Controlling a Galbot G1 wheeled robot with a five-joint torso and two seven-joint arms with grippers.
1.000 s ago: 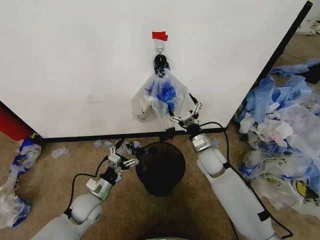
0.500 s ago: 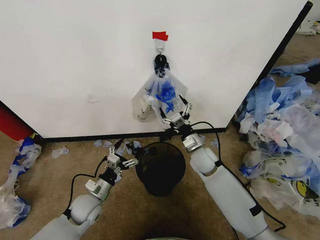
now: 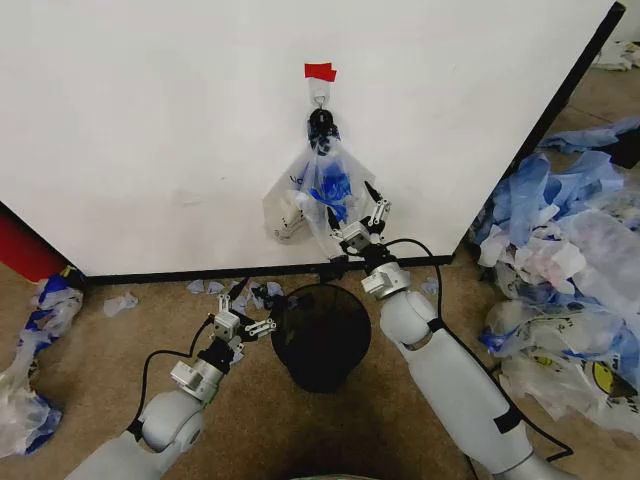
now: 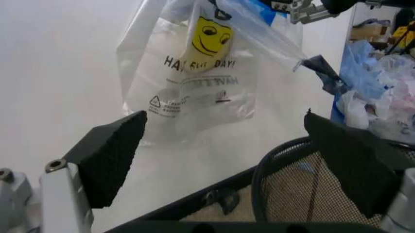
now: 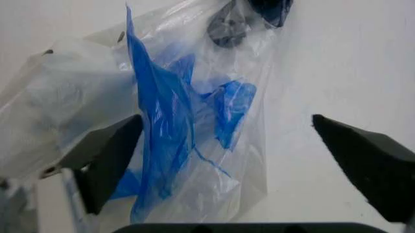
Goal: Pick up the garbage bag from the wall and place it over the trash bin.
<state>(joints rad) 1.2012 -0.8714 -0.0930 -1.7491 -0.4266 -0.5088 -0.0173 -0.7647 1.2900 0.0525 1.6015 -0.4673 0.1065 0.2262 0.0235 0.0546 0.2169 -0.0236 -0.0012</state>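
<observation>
The garbage bag (image 3: 322,198) hung from the hook (image 3: 319,97) under the red tape (image 3: 320,71) on the wall (image 3: 150,130). My right gripper (image 3: 358,218) was up at the bag's lower right side, with its fingers (image 5: 104,158) spread wide and holding nothing. My left gripper (image 3: 243,318) waited low, just beside the trash bin (image 3: 320,335) on the floor, fingers spread wide too.

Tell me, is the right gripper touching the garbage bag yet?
Cannot tell. In the right wrist view the open right gripper frames the garbage bag without clear contact; in the head view its fingertips overlap the bag's lower right edge.
</observation>
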